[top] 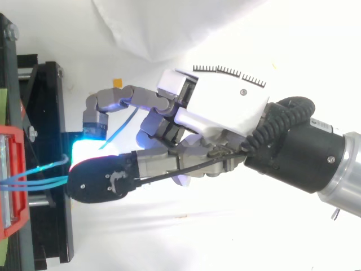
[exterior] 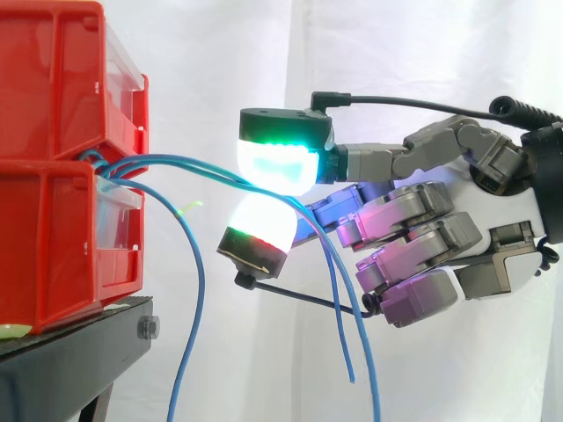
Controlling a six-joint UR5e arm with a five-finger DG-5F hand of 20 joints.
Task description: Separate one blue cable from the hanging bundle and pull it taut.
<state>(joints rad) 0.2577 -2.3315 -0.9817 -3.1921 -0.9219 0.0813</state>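
Several thin blue cables [exterior: 193, 165] come out between the two stacked red bins [exterior: 53, 97] at the left. My hand [exterior: 413, 220] reaches in from the right, its glowing upper pad [exterior: 277, 163] and lower pad [exterior: 259, 224] pressed together on the cables that run nearly level from the bins. Past the pinch their loose ends [exterior: 346, 343] drop down in front of the curled fingers. One more blue cable [exterior: 195, 308] hangs free from the bins toward the floor. From above, the hand [top: 220, 107] points left and the cables [top: 34, 178] stretch to the bin [top: 11, 180].
The bins stand on a black stand [exterior: 79, 352] whose edge lies just left of the fingertips [top: 53, 113]. A small pale mark shows on the backdrop behind the hanging cable. A white curtain [exterior: 396, 53] backs the scene.
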